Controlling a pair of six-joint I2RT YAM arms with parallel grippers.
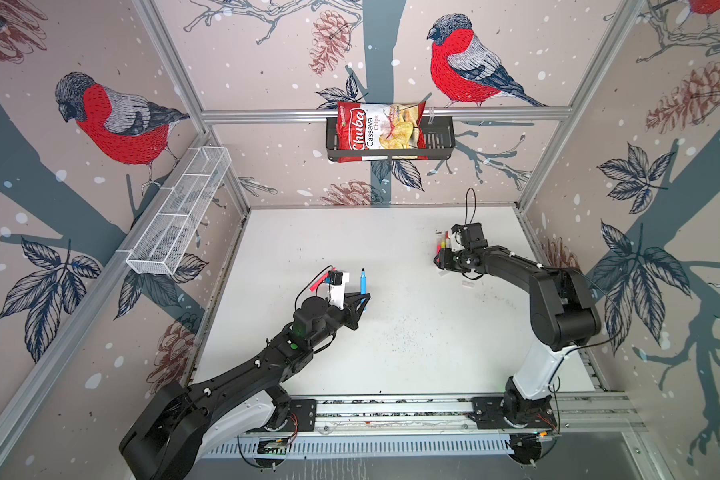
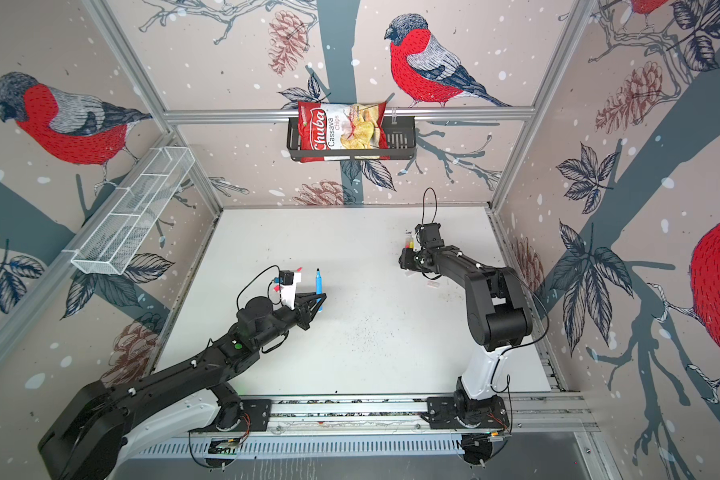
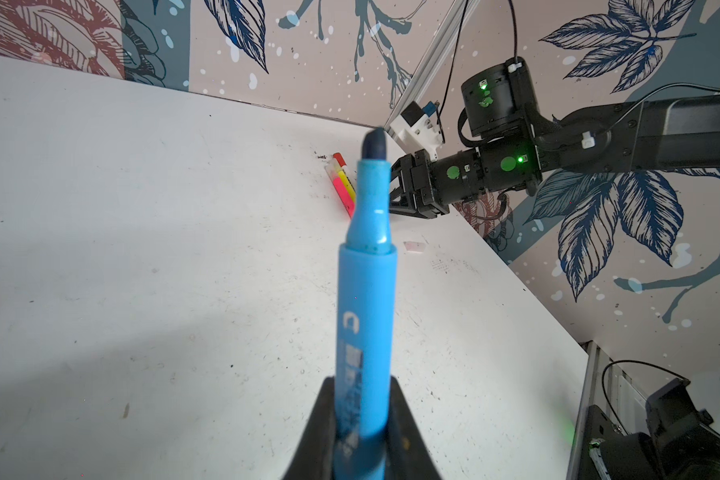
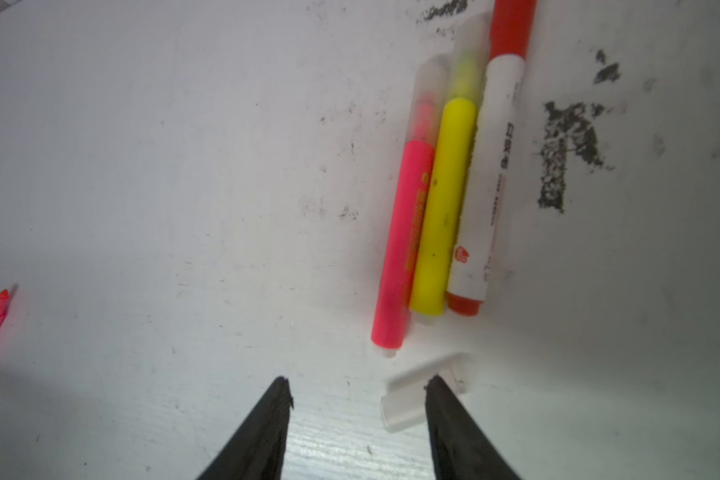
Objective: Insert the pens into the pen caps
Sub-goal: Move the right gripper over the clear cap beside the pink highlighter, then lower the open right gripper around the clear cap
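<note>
Table [image 1: 412, 353] centre lies open; three capped pens [image 4: 443, 208] lie side by side near its far right edge. The left gripper [image 1: 364, 300] pinches the uncapped blue pen [image 1: 363, 282] left of centre; the right gripper [image 4: 358, 388], jaws spread, has one finger over a translucent cap [image 4: 404, 409]

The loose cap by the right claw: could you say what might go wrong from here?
The cap lies by one finger of the open right claw, not between both; closing may knock it away. The left claw grips the blue pen far from its tip; capping may tilt it.
</note>
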